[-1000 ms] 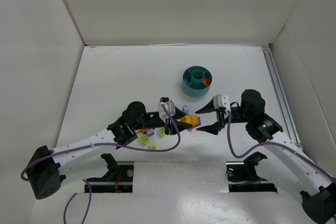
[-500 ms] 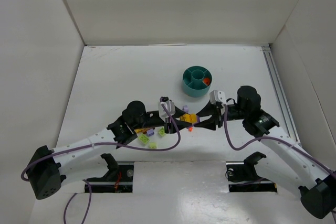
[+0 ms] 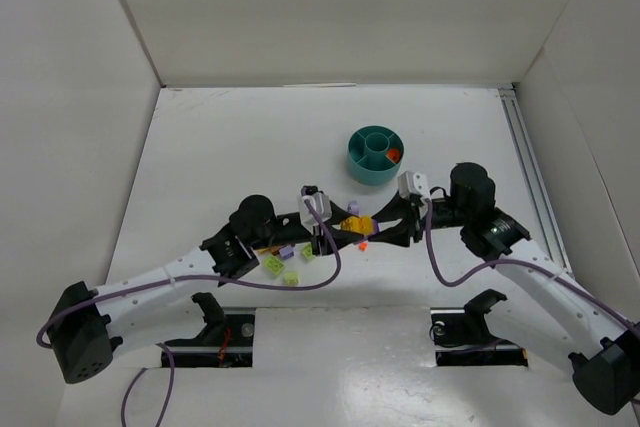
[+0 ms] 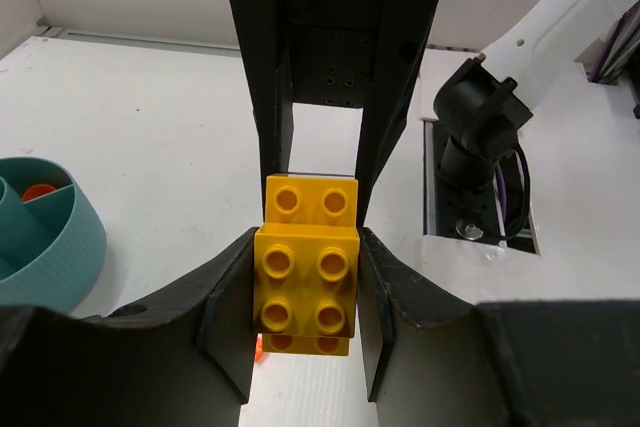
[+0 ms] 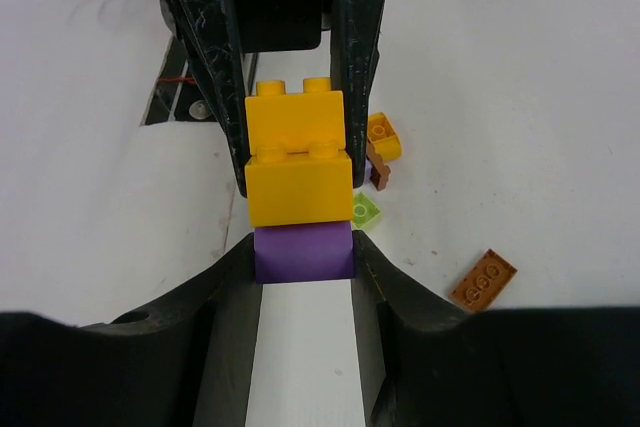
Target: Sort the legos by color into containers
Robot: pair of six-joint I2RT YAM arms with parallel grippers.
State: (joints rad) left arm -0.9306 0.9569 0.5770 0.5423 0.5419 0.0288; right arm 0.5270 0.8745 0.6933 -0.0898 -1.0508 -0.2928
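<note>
- loose legos [image 3: 272, 265] lie on the table [image 3: 220, 147] by the left arm's wrist: two lime green ones nearest the base, and a lilac one and another lime one closer to the fingers.
- left gripper [image 4: 305, 282] is closed tight on the yellow part of a stack [image 3: 355, 224]. both its fingers [image 4: 225, 327] press the brick's sides.
- the stack is two yellow bricks with a lilac brick [image 5: 303, 252] joined to one end. it sits at mid-table between the two grippers, just near of the dish and apart from it.
- an orange-red bit [image 3: 365, 244] shows on the table just beside the stack.
- right gripper [image 5: 303, 267] faces the left one, tip to tip. its fingers are partly closed, one touching each side of the lilac brick, so both grippers have hold of the same stack.
- in the right wrist view, beyond the stack lie an orange-yellow brick [image 5: 383, 137], a small brown one [image 5: 382, 177], a lime piece [image 5: 363, 210] and a flat brown plate [image 5: 484, 280].
- dish [image 3: 372, 176], teal, stands farther back, slightly right of the stack, with an orange-red piece [image 3: 393, 154] in its right compartment.
</note>
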